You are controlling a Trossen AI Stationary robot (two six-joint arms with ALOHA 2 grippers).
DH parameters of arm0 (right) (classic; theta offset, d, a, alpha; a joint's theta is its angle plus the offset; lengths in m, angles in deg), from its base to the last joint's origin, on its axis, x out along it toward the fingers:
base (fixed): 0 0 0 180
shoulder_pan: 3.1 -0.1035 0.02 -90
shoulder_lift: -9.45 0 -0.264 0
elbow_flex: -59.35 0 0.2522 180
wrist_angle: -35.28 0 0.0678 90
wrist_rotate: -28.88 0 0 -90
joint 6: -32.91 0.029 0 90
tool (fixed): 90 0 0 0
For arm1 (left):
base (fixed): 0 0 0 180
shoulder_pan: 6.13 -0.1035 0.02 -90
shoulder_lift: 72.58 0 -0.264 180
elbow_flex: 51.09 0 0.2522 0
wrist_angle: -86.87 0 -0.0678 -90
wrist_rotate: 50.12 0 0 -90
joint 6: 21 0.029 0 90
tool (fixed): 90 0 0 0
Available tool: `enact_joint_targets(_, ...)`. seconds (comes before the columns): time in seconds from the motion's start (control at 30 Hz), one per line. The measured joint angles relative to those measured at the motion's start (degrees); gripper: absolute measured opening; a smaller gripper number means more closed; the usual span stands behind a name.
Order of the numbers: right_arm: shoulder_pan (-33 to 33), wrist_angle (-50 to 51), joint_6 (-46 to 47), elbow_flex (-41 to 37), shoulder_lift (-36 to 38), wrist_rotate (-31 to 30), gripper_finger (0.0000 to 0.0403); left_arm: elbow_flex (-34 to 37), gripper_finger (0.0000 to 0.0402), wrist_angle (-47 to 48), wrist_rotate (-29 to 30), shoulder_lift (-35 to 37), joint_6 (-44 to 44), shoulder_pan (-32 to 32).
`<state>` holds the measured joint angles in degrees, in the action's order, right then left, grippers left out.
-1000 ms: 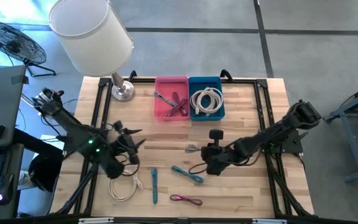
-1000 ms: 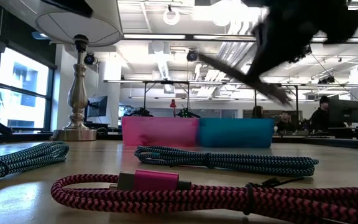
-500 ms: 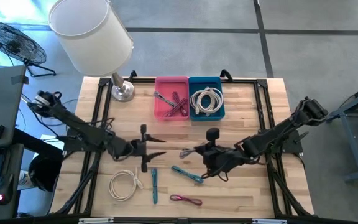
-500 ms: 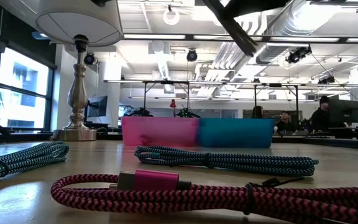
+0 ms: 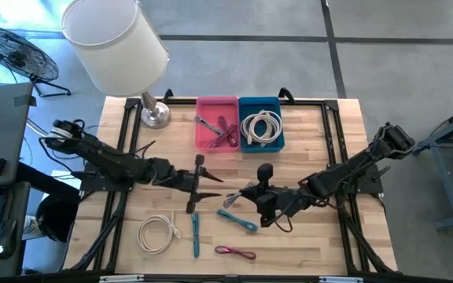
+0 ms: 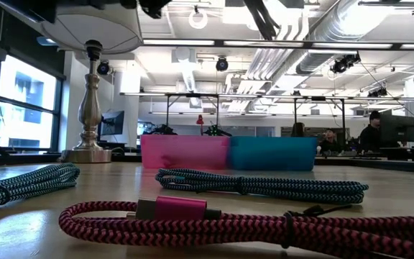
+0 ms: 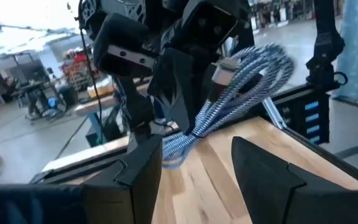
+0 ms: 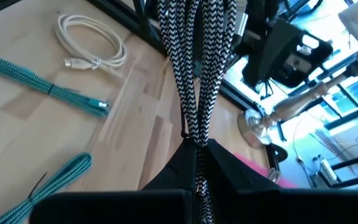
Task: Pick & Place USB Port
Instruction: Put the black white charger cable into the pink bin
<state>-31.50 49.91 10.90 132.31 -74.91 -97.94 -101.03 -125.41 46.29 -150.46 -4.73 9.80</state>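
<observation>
- While the grey braided USB cable (image 8: 194,74) hangs bundled above the middle of the table, off the wood, the right gripper (image 8: 196,148) is clamped on it near the bundle's middle; looks like a handover or a carry to a bin, can't say which.
- Left gripper (image 5: 197,182) sits just beside it, toward the left edge, fingers (image 7: 263,169) spread apart, holding nothing; in the left wrist view the cable's looped end (image 7: 225,70) points at it.
- To do it well: bring the spread fingers around the bundle away from the right grip, close fully before the right lets go; loose loops may slip.
- Pink bin (image 5: 216,123) and blue bin (image 5: 261,124) sit at the far edge, middle; blue one holds a white coiled cable (image 5: 261,126), pink one has cables too.
- Left on the table near the front edge: teal cable (image 5: 237,220), second teal cable (image 5: 195,234), magenta cable (image 5: 235,251), white cable (image 5: 156,233) toward the front-left corner.
- Lamp (image 5: 115,45) at the far-left corner, well apart.
</observation>
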Motion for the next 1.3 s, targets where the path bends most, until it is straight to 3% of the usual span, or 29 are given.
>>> enact_joint_targets(0.27, 1.5, -0.7, -0.1, 0.0, -0.1, 0.5, 0.0008, -2.7, 0.0188, -8.6, -8.9, -6.7, -0.1, -2.6)
enact_joint_targets(0.57, 3.3, -0.9, 0.5, 0.0, -0.1, 3.3, 0.0008, -7.2, 0.0188, -8.8, -11.4, -10.1, 0.0, -2.4)
enact_joint_targets(0.97, 3.7, -0.7, 0.1, 0.0, -0.1, 3.3, 0.0008, -7.4, 0.0186, -6.9, -11.4, -10.2, 0.5, -2.4)
enact_joint_targets(1.1, 4.4, -0.7, 0.3, 0.0, -0.1, 5.5, 0.0008, -7.4, 0.0142, -6.6, -10.0, -10.2, 2.6, -2.4)
enact_joint_targets(1.23, 4.8, -0.2, 1.0, 0.0, -0.2, 5.7, 0.0014, -7.4, 0.0033, -6.8, -7.5, -10.2, 1.1, -2.7)
enact_joint_targets(1.3, 4.8, 0.4, 1.2, 0.0, -0.2, 4.9, 0.0018, -7.4, 0.0025, -6.9, -5.5, -10.1, 0.1, -2.9)
